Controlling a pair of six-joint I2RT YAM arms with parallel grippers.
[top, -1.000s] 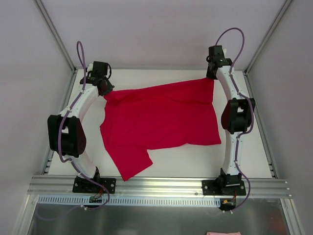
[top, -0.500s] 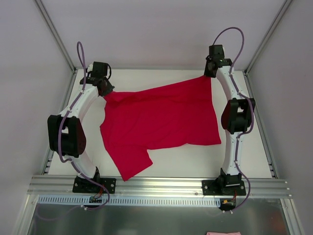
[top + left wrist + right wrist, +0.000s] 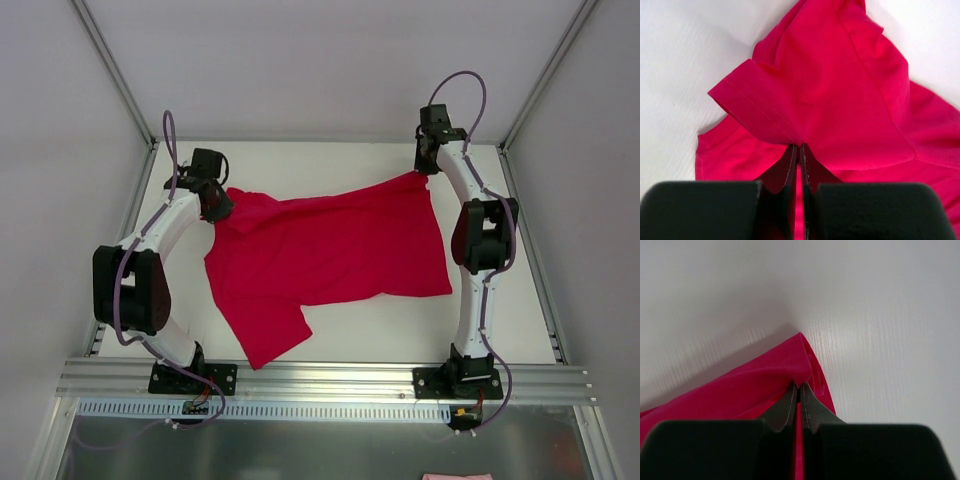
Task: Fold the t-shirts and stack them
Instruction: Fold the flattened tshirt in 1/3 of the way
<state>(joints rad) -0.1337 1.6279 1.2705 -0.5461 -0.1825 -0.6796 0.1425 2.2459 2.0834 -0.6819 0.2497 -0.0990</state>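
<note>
The left gripper [image 3: 214,203] sits at the far-left corner of the t-shirt [image 3: 330,250]. Its fingers [image 3: 788,166] are pressed almost together, with only a thin fold of red fabric pinched between the tips. In the left wrist view a stitched hem lies folded over just beyond those tips, and the cloth is bunched and raised there. The t-shirt lies spread across the white table [image 3: 330,160] between the two arms, with one sleeve reaching toward the near edge. The right gripper [image 3: 426,168] pinches the far-right corner, its fingers [image 3: 786,407] narrowed to a slit on the cloth. That corner is raised, with a shadow under it.
</note>
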